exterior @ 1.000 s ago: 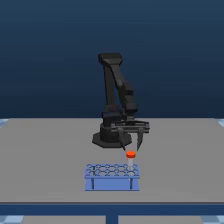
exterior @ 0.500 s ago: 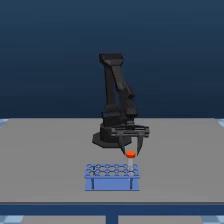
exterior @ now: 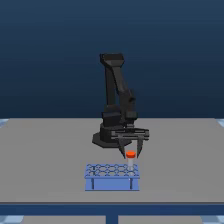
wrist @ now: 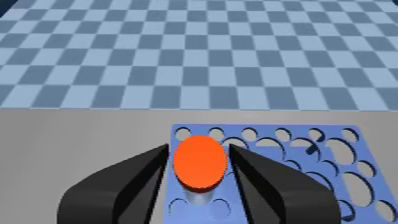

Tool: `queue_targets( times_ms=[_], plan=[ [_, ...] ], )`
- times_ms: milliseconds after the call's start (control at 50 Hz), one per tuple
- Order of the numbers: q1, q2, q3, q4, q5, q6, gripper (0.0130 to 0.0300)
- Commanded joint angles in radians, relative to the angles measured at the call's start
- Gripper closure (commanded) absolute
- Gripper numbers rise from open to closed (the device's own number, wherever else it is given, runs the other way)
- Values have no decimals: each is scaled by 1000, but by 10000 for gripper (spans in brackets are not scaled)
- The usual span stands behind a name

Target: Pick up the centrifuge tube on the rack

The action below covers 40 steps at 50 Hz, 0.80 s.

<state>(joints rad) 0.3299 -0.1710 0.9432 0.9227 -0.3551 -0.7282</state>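
Note:
The light-blue rack (exterior: 112,176) stands on the grey table in front of the arm's base. The centrifuge tube (exterior: 131,155), with its orange-red cap, stands upright in a hole at the rack's far corner on the exterior view's right. My gripper (exterior: 133,153) hangs straight down over that corner. In the wrist view both black fingers (wrist: 133,185) stand just clear of the sides of the orange cap (wrist: 200,162), so the gripper is not yet shut on the tube. Only a little of the whitish tube body shows beneath the cap; the rack's (wrist: 311,150) other holes look empty.
The arm's black base (exterior: 107,137) sits just behind the rack. The grey table (exterior: 45,160) stretches out to both sides of the rack, and its front edge lies close below the rack. A checkered floor shows beyond the table in the wrist view.
The fingers are still spread about as wide as before and now stand open on either side of the orange cap. The cap and the rack stay in the same place.

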Motion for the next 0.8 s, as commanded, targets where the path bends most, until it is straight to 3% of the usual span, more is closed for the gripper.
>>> queue_targets(
  times_ms=[20, 220, 240, 800],
  plan=[
    [0, 2, 1, -8, -7, 16, 130],
    [0, 2, 1, -8, -7, 16, 130],
    [0, 2, 1, -8, -7, 16, 300],
    [-1, -1, 0, 0, -5, 7, 300]
  ],
)
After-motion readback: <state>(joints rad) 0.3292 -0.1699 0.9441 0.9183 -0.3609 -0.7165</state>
